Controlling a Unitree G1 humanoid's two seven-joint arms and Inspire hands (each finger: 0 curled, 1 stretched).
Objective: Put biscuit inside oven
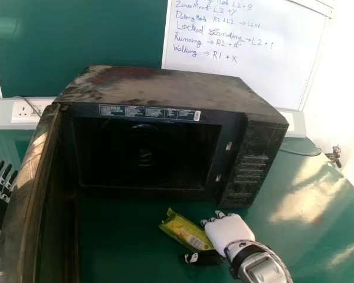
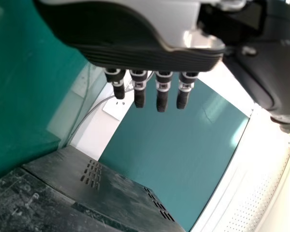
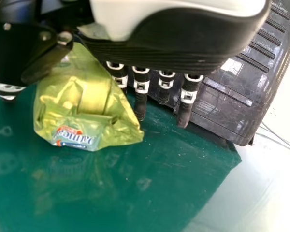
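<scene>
The green-yellow biscuit packet [image 1: 186, 231] lies on the table before the oven [image 1: 165, 88], whose door [image 1: 23, 194] is swung out on the left. My right hand [image 1: 230, 230] is at the packet's right end, thumb on the near side and extended fingers on the oven side. In the right wrist view, the packet [image 3: 82, 106] sits between the thumb and the straight fingers of my right hand [image 3: 183, 53], not visibly pinched. My left hand [image 1: 0, 191] is open beyond the door at the left edge; the left wrist view shows the straight fingers of my left hand [image 2: 162, 92].
The oven's dark cavity [image 1: 144, 153] faces forward above the packet, with its control side [image 1: 248, 171] near my right hand. Green table surface [image 1: 318, 200] extends to the right. Behind the oven are a socket strip [image 1: 23, 112] and a whiteboard [image 1: 253, 59].
</scene>
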